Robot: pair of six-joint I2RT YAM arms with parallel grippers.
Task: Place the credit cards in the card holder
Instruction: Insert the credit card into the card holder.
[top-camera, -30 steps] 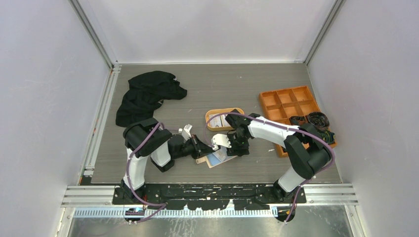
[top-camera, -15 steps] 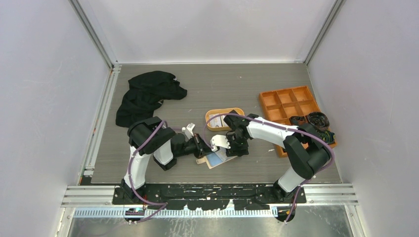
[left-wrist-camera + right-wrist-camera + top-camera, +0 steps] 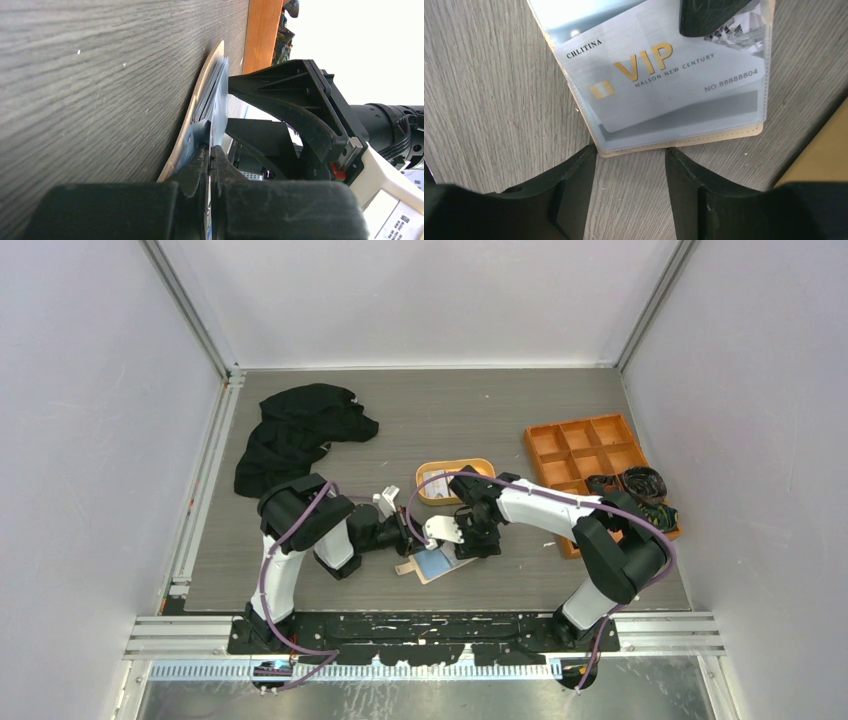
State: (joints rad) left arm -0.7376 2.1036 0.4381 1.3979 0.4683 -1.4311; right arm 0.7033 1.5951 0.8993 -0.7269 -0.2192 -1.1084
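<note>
The card holder (image 3: 435, 563) lay opened flat on the table (image 3: 500, 420), between the two grippers and slightly nearer the arms' bases than either. Its long axis ran aslant, from the left gripper's side toward the right gripper's.

In the right wrist view a VIP card (image 3: 664, 85) was seen under the holder's clear sleeve, sitting a little askew. Its far end was cut off by the frame, so full seating could not be confirmed.

A blue-grey leaf of the holder was pinched by the left gripper (image 3: 210, 150), whose fingers were closed tight on it from the holder's left side. The right gripper (image 3: 630, 162) was held just off the holder's beige edge, directly facing the sleeve. Its fingers were about half parted, with nothing between them but bare table.

Beyond the holder, just behind the right gripper, stood the orange oval tray (image 3: 470, 463), in which another pale card (image 3: 436, 480) appeared to lie. The right arm was judged the nearer to it, the left being occupied with the leaf.

Bare table lay open on the holder's near side. The orange compartmented box (image 3: 585, 450) stood well apart to the holder's right, and a black cloth (image 3: 295, 435) well apart to its far left.
</note>
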